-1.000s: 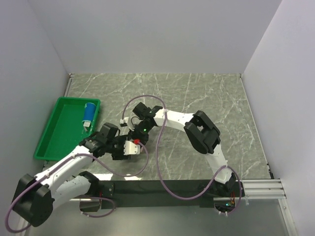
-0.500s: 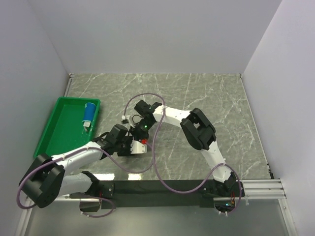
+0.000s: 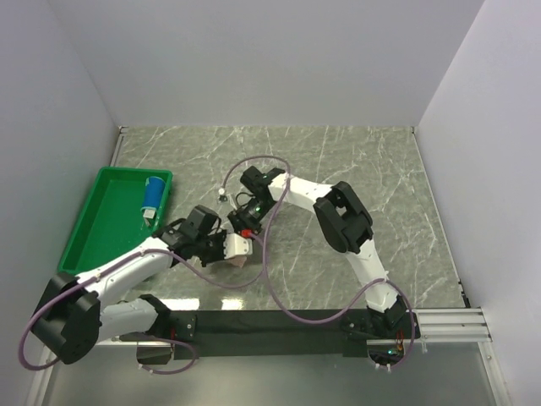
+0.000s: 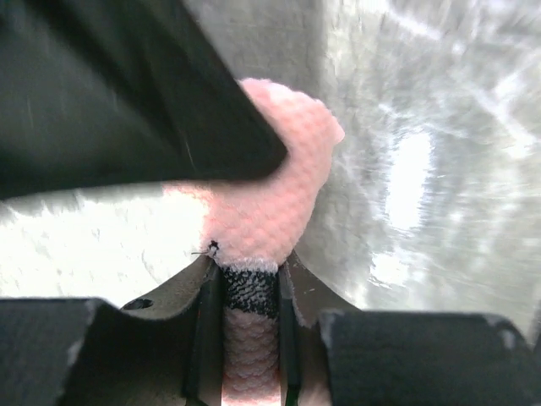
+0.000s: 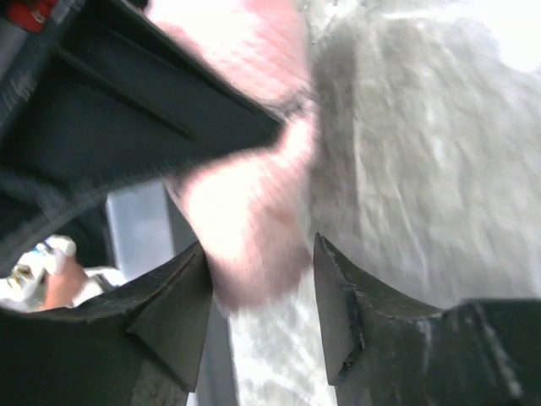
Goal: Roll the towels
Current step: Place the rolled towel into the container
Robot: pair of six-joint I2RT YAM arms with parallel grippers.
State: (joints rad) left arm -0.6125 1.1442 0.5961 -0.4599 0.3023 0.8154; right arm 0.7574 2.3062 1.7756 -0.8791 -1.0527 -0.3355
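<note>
Left gripper (image 4: 249,272): fingers clamped on a fold of the pink towel (image 4: 283,186), lower centre of the wrist view. Right gripper (image 5: 258,254): fingers either side of the same cloth; with the blur I cannot tell whether they pinch it. The towel is held bunched above the table (image 3: 355,161), left of centre in the overhead view. Blue towel (image 3: 154,193) lies in the tray (image 3: 97,233), upper left, apparently rolled, so roughly half done. The pink roll's shape is hidden under both arms.

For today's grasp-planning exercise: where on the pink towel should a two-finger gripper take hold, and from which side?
Probably its stitched edge, approached edge-on from the left, as the left gripper pinches the pink towel. The cloth is soft and bunched, so the thin hem fits between the jaws better than the bulk.
</note>
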